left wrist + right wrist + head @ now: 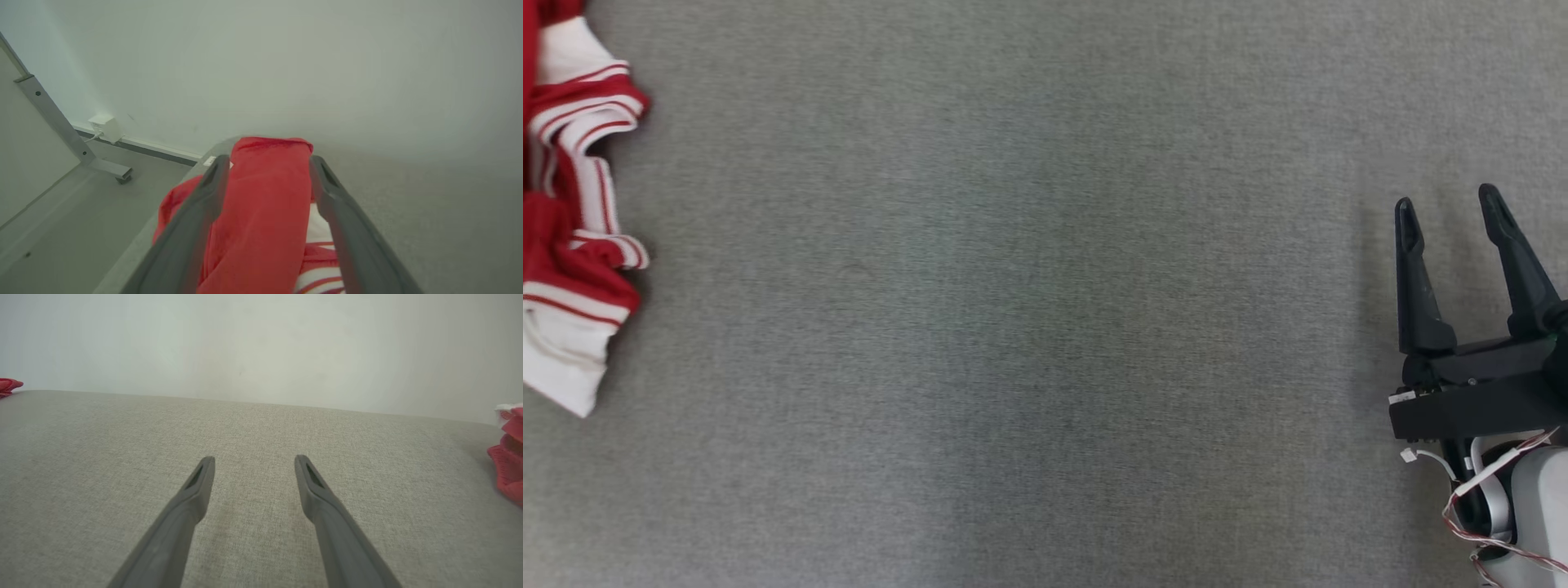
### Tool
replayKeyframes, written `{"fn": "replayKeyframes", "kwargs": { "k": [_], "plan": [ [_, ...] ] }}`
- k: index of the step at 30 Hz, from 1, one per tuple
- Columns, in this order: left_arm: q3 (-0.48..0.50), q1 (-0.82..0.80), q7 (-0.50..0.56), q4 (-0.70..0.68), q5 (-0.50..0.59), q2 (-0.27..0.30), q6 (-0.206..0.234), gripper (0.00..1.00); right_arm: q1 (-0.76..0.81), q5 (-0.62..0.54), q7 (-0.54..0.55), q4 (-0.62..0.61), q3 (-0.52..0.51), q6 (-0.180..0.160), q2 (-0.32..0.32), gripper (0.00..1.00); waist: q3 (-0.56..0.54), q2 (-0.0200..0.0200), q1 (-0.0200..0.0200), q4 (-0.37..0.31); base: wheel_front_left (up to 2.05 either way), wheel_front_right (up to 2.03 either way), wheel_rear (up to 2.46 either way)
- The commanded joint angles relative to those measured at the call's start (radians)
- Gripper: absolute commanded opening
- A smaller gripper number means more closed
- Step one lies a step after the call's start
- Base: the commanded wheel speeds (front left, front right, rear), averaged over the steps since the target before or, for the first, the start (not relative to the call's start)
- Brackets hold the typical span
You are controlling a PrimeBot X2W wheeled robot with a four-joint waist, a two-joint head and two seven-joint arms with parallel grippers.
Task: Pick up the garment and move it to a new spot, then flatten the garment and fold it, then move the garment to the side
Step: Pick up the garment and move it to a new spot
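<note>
The garment, red with white stripes, lies crumpled at the far left edge of the head view on the grey fabric table. In the left wrist view my left gripper stands open over it, with a raised red fold of the garment filling the gap between its two fingers, near the table's edge. My right gripper hovers open over bare table at the lower right, far from the garment, nothing between its fingers.
Past the table edge in the left wrist view are the floor, a metal frame leg and a white wall box. A red cloth lies at the right edge of the right wrist view.
</note>
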Motion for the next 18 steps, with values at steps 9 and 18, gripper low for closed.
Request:
{"fn": "replayKeyframes", "kwargs": {
  "k": [9, 18],
  "plan": [
    [-0.1, -0.043, 0.143, 0.248, -0.071, 0.024, -0.006, 1.0, -0.012, -0.007, 0.019, -0.038, 0.0, -0.003, -0.007, 1.0, 0.044, -0.0003, -0.0003, -0.039, 0.0, 0.0, 0.0],
    [-0.2, -0.02, 0.214, 0.356, -0.142, 0.041, -0.005, 0.0, -0.014, -0.009, 0.025, -0.042, 0.002, -0.003, -0.007, 1.0, 0.043, -0.0003, -0.0003, -0.051, 0.0, 0.0, 0.0]
  ]
}}
